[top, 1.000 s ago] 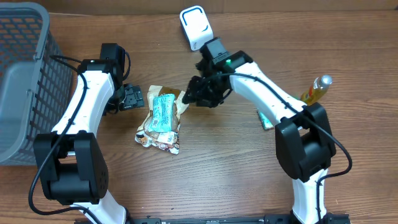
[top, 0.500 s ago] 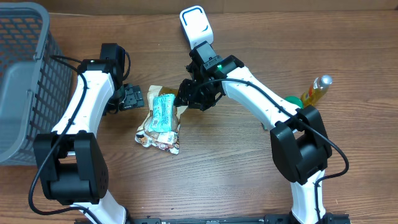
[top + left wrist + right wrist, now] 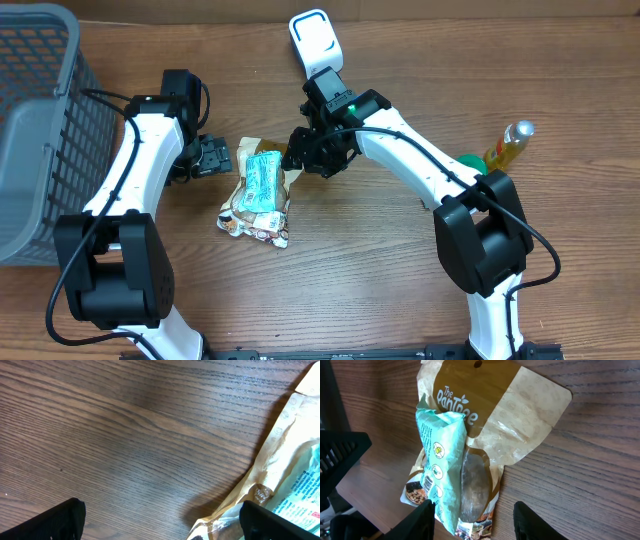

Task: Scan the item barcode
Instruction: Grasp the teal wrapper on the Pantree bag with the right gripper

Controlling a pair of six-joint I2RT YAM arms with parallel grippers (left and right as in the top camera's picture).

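Observation:
A teal packet [image 3: 262, 180] lies on top of a tan snack pouch [image 3: 251, 222] at the table's middle. My right gripper [image 3: 300, 158] hovers over their right edge. In the right wrist view its open fingers straddle the lower end of the pouch [image 3: 520, 415] and the teal packet [image 3: 440, 460], and the right gripper [image 3: 477, 522] grips nothing. My left gripper [image 3: 212, 157] stands wide open just left of the pouch. The left gripper [image 3: 165, 525] has bare wood between its fingers, with the pouch [image 3: 290, 455] by its right finger. I make out no barcode clearly.
A white and blue scanner [image 3: 313, 42] lies at the back, behind the right arm. A grey mesh basket [image 3: 35, 130] fills the left side. A yellow bottle [image 3: 508, 143] and something green [image 3: 468, 160] sit at the right.
The right gripper has slid left from beside the pouch to over its right edge, then stopped. The left arm and the packets have stayed put.

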